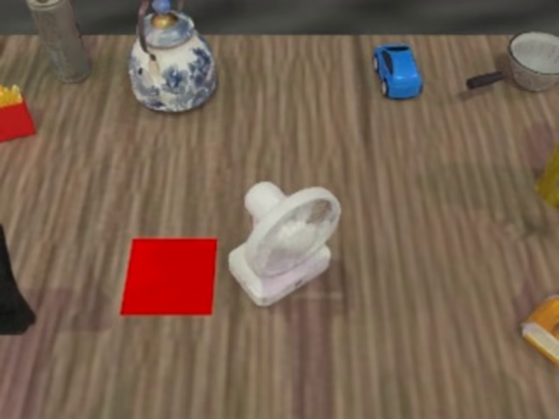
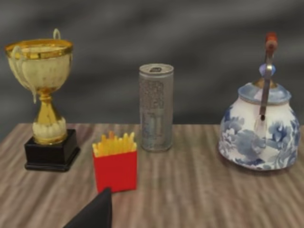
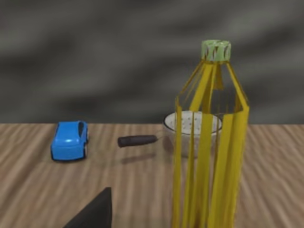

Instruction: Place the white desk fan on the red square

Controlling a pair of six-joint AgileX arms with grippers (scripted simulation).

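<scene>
The fan (image 1: 284,244) stands upright near the middle of the counter (image 1: 419,262), on its rounded base, with the round grille head tilted toward the counter's right side. The red square (image 1: 170,276) lies flat just beside the fan, on the side toward the counter's left edge; a narrow strip of bare wood separates the two. Nothing rests on the square.

We see our left arm only as a dark shape (image 1: 10,288) at the counter's left edge, well apart from the fan. Its wrist view shows one dark fingertip (image 2: 95,211) low in the picture; we cannot tell how the jaws stand. Our right arm does not appear from above. Its wrist view shows one dark fingertip (image 3: 95,209), and again we cannot tell the state of the jaws.

Along the far edge stand a metal can (image 1: 59,39), a blue-and-white teapot (image 1: 172,63), a blue toy car (image 1: 397,70) and a small saucepan (image 1: 528,63). A fries box (image 1: 16,112) sits at the left edge. The left wrist view also shows a gold trophy (image 2: 45,95). The right wrist view shows a tall yellow bottle (image 3: 211,142).
</scene>
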